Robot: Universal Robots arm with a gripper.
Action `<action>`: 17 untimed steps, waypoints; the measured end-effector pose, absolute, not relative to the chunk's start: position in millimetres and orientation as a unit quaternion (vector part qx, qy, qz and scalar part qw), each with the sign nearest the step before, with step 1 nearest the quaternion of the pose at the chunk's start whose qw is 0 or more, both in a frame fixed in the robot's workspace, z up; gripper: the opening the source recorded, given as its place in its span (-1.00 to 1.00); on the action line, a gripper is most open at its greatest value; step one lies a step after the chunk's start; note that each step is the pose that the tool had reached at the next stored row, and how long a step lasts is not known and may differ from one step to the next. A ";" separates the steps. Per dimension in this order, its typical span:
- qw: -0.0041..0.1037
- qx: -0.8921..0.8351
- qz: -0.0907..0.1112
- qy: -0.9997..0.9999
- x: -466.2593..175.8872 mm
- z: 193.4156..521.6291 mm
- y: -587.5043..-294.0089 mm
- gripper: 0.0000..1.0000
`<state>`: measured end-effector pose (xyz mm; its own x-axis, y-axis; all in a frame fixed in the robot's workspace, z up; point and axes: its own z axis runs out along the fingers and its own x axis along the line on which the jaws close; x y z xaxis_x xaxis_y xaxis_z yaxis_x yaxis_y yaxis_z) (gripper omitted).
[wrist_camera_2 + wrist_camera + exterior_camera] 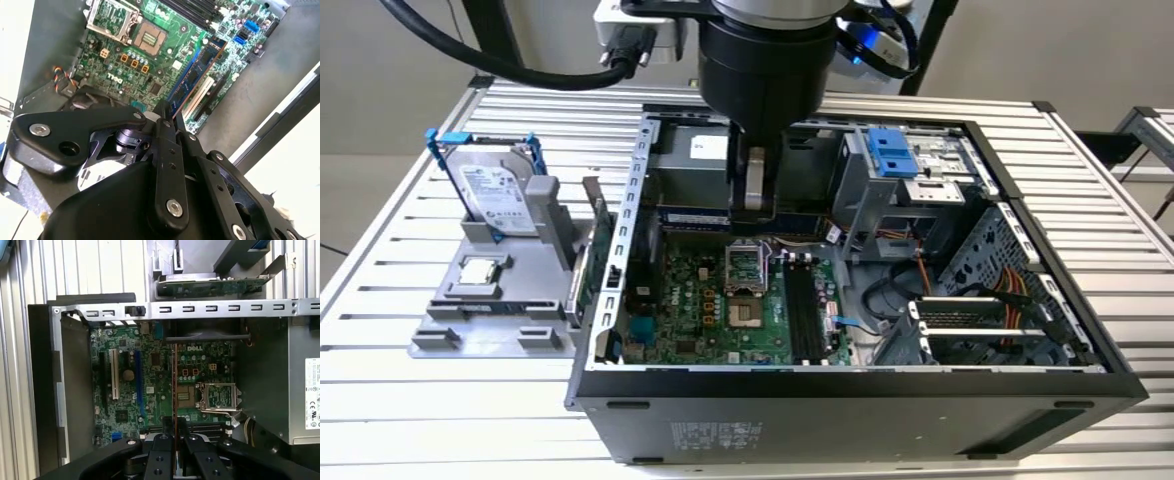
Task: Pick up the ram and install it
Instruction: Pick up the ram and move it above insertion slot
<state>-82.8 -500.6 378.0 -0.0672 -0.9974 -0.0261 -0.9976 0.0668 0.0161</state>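
I have the jaws clenched on the ram (200,67), which sticks out past them above the motherboard (150,405) inside the case (854,400). I judge this the carrying step. The black memory slots (801,310) lie below the jaws and seem crosswise to the stick, so seating calls for a turn. The processor socket (218,395) sits just beside the slots, and cables (1007,285) lie farther off.

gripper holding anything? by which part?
Yes: the gripper is shut on the ram, pinching its flat faces near the middle; the rest sticks out on both sides of the fingers.
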 end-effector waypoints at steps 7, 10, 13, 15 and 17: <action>0.004 -0.683 0.015 0.730 -68.0 378.0 -500.4 -1.00; 0.004 -0.683 0.015 0.730 -61.1 378.0 -500.2 -1.00; 0.004 -0.683 0.015 0.730 -54.7 378.0 -499.9 -1.00; 0.004 -0.683 0.015 0.730 -50.4 378.0 -499.6 -1.00; 0.004 -0.683 0.015 0.730 -46.2 378.0 -499.2 -1.00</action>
<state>-46.2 -499.2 378.0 -0.0672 -0.9974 -0.0262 -0.9976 0.0668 0.0161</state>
